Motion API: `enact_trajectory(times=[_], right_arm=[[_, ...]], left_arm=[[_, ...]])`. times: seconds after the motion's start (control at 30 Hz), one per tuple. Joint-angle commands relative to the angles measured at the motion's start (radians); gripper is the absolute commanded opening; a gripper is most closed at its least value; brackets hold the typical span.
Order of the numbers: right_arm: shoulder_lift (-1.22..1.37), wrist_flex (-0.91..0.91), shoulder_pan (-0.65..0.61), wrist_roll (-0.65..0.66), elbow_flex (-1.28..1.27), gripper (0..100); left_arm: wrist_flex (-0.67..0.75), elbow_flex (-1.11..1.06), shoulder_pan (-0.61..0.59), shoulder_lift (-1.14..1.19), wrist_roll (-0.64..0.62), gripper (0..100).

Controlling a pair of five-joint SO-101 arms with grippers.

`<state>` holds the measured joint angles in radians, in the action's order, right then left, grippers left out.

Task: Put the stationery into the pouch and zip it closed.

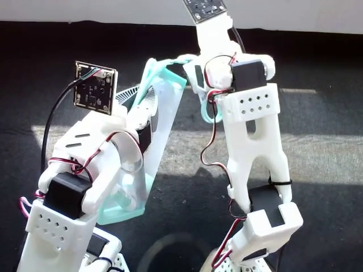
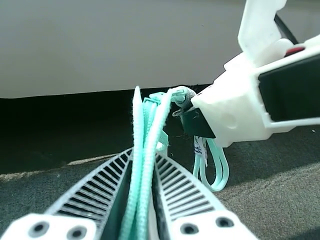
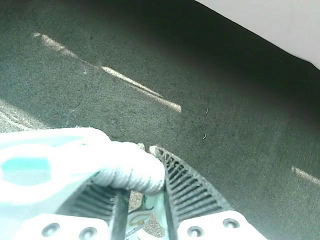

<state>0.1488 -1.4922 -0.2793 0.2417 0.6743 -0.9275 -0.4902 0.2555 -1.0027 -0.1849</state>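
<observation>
A clear pouch (image 1: 165,122) with mint trim hangs tilted above the dark table, held between both arms. My left gripper (image 1: 139,101) is shut on the pouch's zip edge (image 2: 142,170), which runs between its ribbed fingers (image 2: 186,197). My right gripper (image 1: 194,72) is shut on the zip pull (image 2: 181,98) at the pouch's upper end. In the right wrist view that end of the pouch (image 3: 55,157) lies across the right gripper (image 3: 145,180). A mint wrist loop (image 2: 215,172) dangles below the pull. What the pouch holds I cannot make out.
Dark felt-like table surface (image 3: 210,90) with streaks of sunlight lies under both arms. A pale wall (image 2: 125,45) bounds the far side. The right arm's white body (image 1: 255,141) stands close beside the pouch.
</observation>
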Motion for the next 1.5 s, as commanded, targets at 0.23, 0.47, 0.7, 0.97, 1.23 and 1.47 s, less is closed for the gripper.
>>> enact_trajectory(times=[0.23,0.47,0.7,0.97,1.23,1.47], right_arm=[[0.096,0.041,0.025,0.000,0.015,0.5],[0.116,0.041,0.024,0.000,0.021,0.5],[0.051,0.005,0.019,-0.002,0.021,0.6],[-0.090,-0.197,-0.091,0.005,0.025,23.3],[-0.171,-0.203,-0.243,0.000,0.018,22.8],[-0.097,-0.110,-0.257,-0.002,0.025,22.8]], left_arm=[[-0.055,0.203,-0.045,-0.074,0.002,1],[-0.055,0.220,-0.045,-0.073,0.005,1],[-0.048,0.071,-0.045,-0.071,0.008,1],[0.110,-0.124,-0.045,-0.073,0.008,1],[0.112,-0.147,-0.045,-0.073,0.008,1],[0.109,-0.145,-0.039,-0.073,0.008,1]])
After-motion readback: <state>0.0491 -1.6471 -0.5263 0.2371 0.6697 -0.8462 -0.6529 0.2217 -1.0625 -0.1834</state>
